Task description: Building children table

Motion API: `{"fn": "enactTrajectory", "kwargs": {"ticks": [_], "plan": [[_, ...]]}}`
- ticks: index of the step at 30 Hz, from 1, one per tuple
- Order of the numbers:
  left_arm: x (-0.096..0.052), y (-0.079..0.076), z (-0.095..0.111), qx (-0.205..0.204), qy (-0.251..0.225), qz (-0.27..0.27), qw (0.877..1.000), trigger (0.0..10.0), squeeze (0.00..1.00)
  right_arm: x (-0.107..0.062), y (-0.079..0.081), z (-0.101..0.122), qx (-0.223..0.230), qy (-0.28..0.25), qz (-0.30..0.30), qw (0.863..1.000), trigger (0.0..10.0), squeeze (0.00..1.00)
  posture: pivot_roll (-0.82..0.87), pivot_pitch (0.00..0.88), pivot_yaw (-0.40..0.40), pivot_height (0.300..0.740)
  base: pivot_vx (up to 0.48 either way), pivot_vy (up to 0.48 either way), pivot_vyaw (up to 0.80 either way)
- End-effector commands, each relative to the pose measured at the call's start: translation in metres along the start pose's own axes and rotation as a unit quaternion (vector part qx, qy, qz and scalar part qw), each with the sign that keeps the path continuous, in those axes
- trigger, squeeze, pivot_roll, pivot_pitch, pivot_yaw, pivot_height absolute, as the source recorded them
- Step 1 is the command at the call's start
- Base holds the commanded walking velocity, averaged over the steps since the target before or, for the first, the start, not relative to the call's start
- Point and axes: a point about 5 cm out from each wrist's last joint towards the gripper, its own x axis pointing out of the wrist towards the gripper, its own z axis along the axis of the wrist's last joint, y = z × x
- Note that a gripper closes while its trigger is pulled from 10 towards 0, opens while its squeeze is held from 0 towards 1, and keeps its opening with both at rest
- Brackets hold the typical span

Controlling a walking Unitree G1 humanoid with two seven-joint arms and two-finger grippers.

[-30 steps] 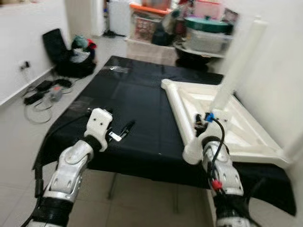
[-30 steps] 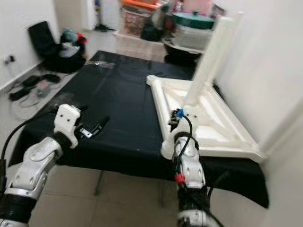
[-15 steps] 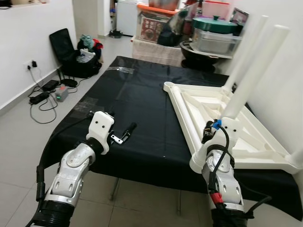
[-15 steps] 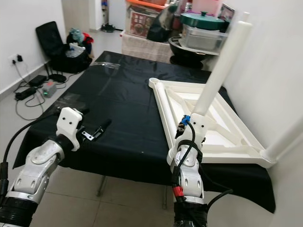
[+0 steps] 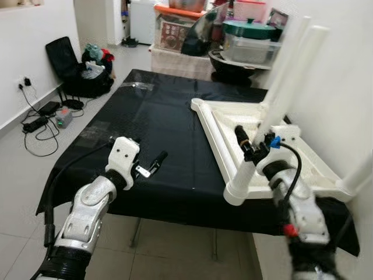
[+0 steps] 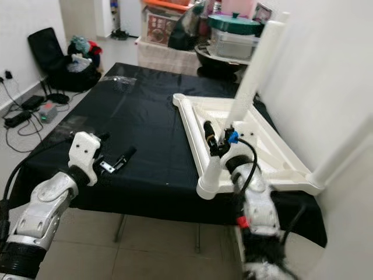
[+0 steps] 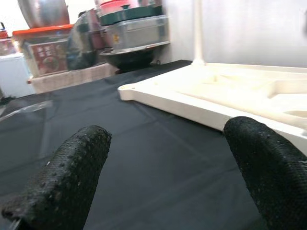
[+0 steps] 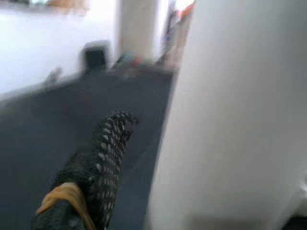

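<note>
gripping state unclear on right gripper (image 5: 249, 147), pressed against upright white leg (image 5: 285, 90) | upturned children table (image 6: 256, 146) on worktop (image 5: 157, 134) right side | left gripper (image 5: 152, 163) open, empty, well apart (right arm nearer)

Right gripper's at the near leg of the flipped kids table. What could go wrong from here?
1. The white table lies upside down on the black cloth, its near corner at the edge; a push from the right gripper might slide it off.
2. The near leg may not be seated; it could tilt or pop out.
3. The left gripper hovers open, bracing nothing.
</note>
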Motion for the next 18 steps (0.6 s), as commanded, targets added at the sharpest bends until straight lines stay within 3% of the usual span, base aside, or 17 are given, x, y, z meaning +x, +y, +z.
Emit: {"fn": "enactTrajectory", "kwargs": {"ticks": [1,4,10,11,12,13,15,16,17,18], "plan": [[0.004,-0.004,0.001,-0.004,-0.005,-0.009,1.0,10.0,0.0,0.001,0.004,-0.005,0.001,0.01,0.018,1.0,10.0,0.0,0.11,0.0,-0.14,0.74,0.0,0.0,0.0],[0.003,-0.002,0.002,-0.001,-0.005,-0.004,1.0,10.0,0.0,0.011,0.007,-0.016,0.001,0.044,0.058,0.997,10.0,0.0,0.12,0.0,-0.148,0.74,0.0,0.0,0.0],[-0.002,-0.001,0.0,0.0,-0.002,0.004,1.0,10.0,0.0,0.029,0.018,-0.023,-0.001,0.065,0.055,0.996,10.0,0.0,0.14,0.0,-0.167,0.74,0.0,0.0,0.0],[-0.002,-0.001,0.0,0.0,-0.002,0.004,1.0,10.0,0.0,0.029,0.018,-0.023,0.001,0.061,0.057,0.997,6.1,0.0,0.14,0.0,-0.168,0.74,0.0,0.0,0.0],[-0.002,-0.001,0.0,0.0,-0.002,0.004,1.0,10.0,0.0,0.029,0.018,-0.023,0.001,0.061,0.057,0.997,6.1,0.0,0.14,0.0,-0.168,0.74,0.0,0.0,0.0],[-0.003,0.0,0.001,0.001,-0.002,0.005,1.0,10.0,0.0,0.029,0.017,-0.022,0.006,0.057,0.069,0.996,4.7,0.0,0.15,0.0,-0.169,0.74,0.0,0.0,0.0],[-0.003,0.001,0.0,0.002,-0.001,0.005,1.0,10.0,0.0,0.029,0.016,-0.021,0.009,0.053,0.079,0.995,4.6,0.0,0.15,0.0,-0.167,0.74,0.0,0.0,0.0],[-0.004,0.003,0.0,0.004,0.0,0.006,1.0,10.0,0.0,0.028,0.013,-0.019,0.009,0.049,0.078,0.996,0.9,0.0,0.14,0.0,-0.166,0.74,0.0,0.0,0.0],[-0.004,0.004,0.0,0.005,0.001,0.007,1.0,10.0,0.0,0.029,0.009,-0.019,0.01,0.046,0.077,0.996,0.0,0.0,0.14,0.0,-0.166,0.74,0.0,0.0,0.0],[-0.004,0.005,0.001,0.006,0.001,0.007,1.0,10.0,0.0,0.03,0.007,-0.018,0.012,0.043,0.076,0.996,0.0,0.0,0.14,0.0,-0.165,0.74,0.0,0.0,0.0]]}}
